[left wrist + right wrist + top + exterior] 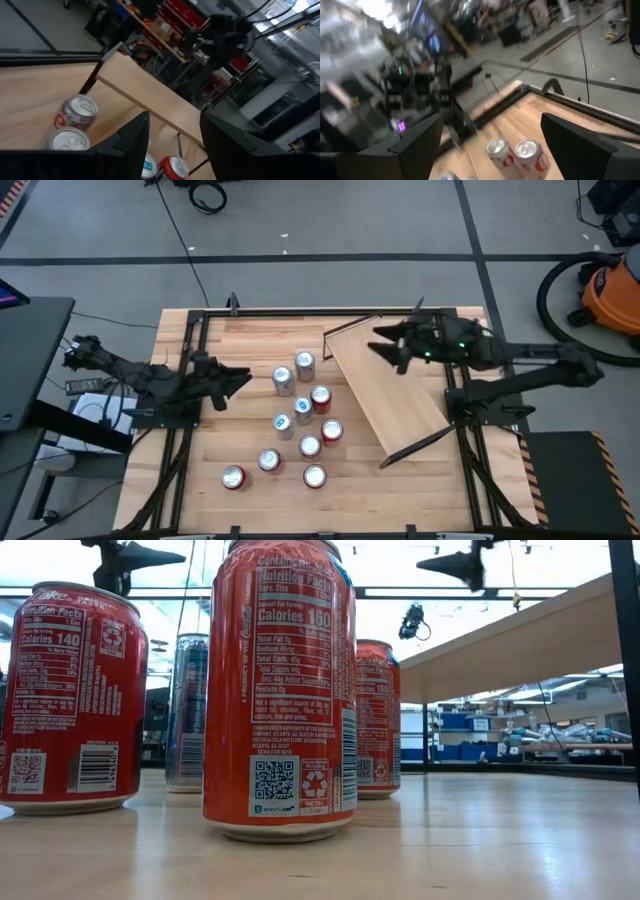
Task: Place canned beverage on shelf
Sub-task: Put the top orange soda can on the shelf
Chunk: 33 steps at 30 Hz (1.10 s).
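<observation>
Overhead, a planked wooden bench (250, 330) carries a loose cluster of ten soda cans (300, 420) standing upright near its middle; most have red sides, a few blue. No can is held. The shelf (385, 385), a light wood board on thin black supports, sits on the bench at about three o'clock from the cluster, turned diagonally, with nothing on it.

The left claw (243, 378) hangs at about nine o'clock from the cluster, just beside the nearest cans and pointing toward them. Its wrist view shows the two dark fingers (132, 137) partly open with nothing between them.

The right claw (380, 342) hovers over the far end of the shelf, at about one o'clock from the cluster, pointing toward the bench's middle. Its fingers (417, 140) are spread wide and empty.

From bench height, a tall red can (280, 690) fills the foreground, with another red can (70, 695) beside it and a blue one (190, 710) behind.
</observation>
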Motion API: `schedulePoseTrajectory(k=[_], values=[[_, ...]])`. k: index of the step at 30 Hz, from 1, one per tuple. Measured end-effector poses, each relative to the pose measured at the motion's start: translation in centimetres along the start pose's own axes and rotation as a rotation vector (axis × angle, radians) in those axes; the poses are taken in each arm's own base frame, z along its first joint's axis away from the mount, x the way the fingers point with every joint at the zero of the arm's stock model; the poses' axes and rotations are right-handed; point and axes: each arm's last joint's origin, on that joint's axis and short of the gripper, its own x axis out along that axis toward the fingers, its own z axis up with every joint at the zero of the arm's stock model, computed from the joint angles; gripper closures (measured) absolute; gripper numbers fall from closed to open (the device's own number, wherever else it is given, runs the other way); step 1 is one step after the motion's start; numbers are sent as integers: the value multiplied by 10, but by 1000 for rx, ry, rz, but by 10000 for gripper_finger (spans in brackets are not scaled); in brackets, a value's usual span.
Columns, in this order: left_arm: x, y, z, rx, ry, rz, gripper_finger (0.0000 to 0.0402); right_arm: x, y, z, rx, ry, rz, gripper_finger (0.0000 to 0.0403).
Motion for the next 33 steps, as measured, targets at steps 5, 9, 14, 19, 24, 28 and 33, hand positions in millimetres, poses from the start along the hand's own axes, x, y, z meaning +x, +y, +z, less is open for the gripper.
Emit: schedulePoseTrajectory(k=[5,9,14,19,24,28,33], values=[[7,1,0,5,15,72,216,28,17,7,-160,186,14,56],[11,2,1,-20,37,87,216,44,26,14,-222,256,49,56],[14,4,3,-9,77,115,216,66,31,13,-233,323,47,56],[18,6,1,-7,177,76,216,86,38,3,-238,377,73,56],[20,13,-4,-16,313,70,216,101,52,-6,-244,431,107,56],[20,17,-5,-13,361,78,216,113,66,-20,-264,554,122,56],[21,20,-5,25,412,62,216,128,80,-36,-278,715,75,56]])
